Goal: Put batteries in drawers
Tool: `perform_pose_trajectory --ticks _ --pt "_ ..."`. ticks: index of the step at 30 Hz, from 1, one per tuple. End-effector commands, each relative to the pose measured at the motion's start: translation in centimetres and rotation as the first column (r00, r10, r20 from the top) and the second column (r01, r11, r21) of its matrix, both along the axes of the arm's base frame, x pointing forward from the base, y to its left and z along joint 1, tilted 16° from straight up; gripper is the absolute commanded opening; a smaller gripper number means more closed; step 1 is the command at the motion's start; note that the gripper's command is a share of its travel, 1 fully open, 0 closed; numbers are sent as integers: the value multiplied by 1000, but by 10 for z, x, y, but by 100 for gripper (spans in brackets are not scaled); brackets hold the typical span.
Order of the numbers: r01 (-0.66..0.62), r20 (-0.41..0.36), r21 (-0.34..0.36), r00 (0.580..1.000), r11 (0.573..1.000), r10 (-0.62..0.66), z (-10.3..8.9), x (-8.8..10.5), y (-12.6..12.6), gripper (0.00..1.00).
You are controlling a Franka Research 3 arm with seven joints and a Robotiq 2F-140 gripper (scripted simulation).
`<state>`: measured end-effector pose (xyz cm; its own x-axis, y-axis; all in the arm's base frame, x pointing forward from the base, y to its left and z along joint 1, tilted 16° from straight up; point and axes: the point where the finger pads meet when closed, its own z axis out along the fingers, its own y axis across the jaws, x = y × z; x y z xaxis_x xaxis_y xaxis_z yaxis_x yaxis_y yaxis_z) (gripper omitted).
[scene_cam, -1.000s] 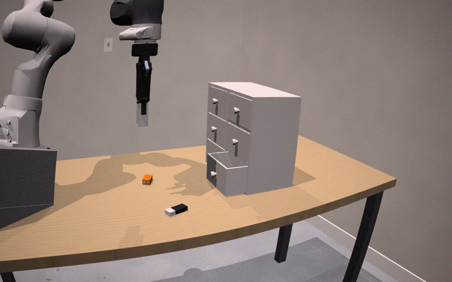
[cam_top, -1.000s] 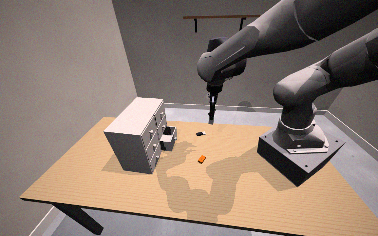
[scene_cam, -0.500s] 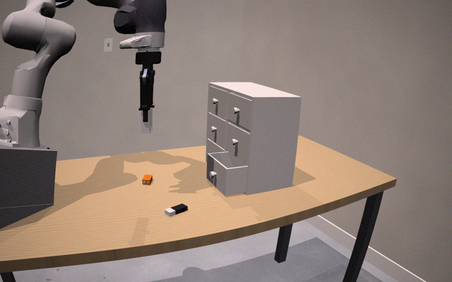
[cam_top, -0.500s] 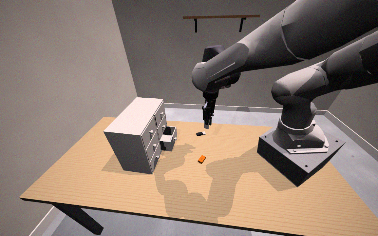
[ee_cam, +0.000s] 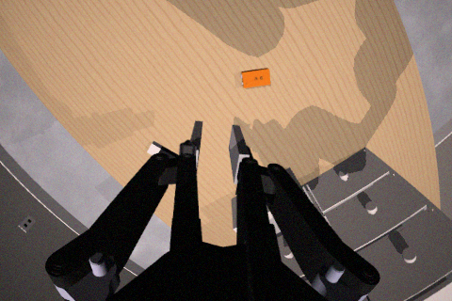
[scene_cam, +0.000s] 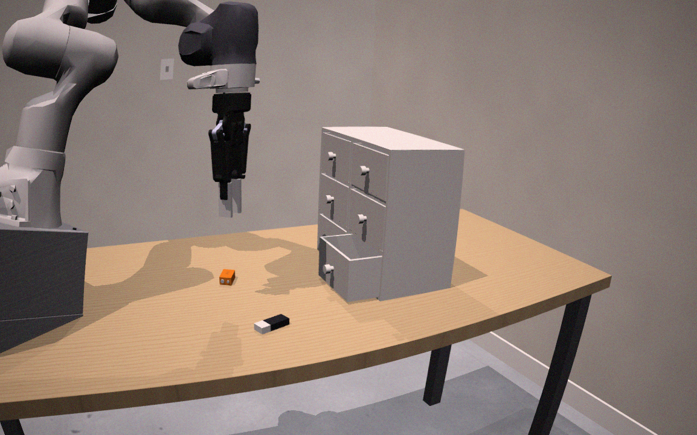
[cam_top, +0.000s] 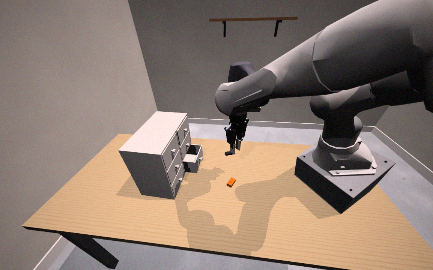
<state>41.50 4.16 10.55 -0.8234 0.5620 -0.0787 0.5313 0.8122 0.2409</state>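
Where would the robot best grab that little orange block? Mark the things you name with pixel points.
Probably by its two long sides, from straight above: the orange block (cam_top: 231,182) (scene_cam: 226,277) (ee_cam: 256,78) lies flat, longer than wide, nothing touching it, so the fingers should fit either side.

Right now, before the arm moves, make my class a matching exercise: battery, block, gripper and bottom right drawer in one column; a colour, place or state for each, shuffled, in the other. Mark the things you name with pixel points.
1. Battery (cam_top: 231,182) (scene_cam: 226,277) (ee_cam: 256,78)
2. Block (cam_top: 227,153) (scene_cam: 279,321) (ee_cam: 153,149)
3. Gripper (cam_top: 235,150) (scene_cam: 230,214) (ee_cam: 216,134)
4. Bottom right drawer (cam_top: 191,165) (scene_cam: 364,279) (ee_cam: 234,213)

A. Above the table, holding nothing
B. Pulled partly out
C. Orange
D. Black and white

Pairs: 1-C, 2-D, 3-A, 4-B
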Motion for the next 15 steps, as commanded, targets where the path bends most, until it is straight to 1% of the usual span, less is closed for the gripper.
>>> perform_pose_trajectory --ticks 1,2,3,4,10,11,15 --pt "193 -30 46 981 980 -192 -1 3 4 20" --pt "193 -30 46 981 980 -192 -1 3 4 20" --pt "303 -55 64 952 951 -300 -9 6 14 20" --pt "319 -58 67 947 945 -315 -9 6 14 20" --pt "319 -58 67 947 945 -315 -9 6 14 20" --pt "437 -89 85 898 896 -430 -18 9 23 20" --pt "437 -89 85 898 896 -430 -18 9 23 20"
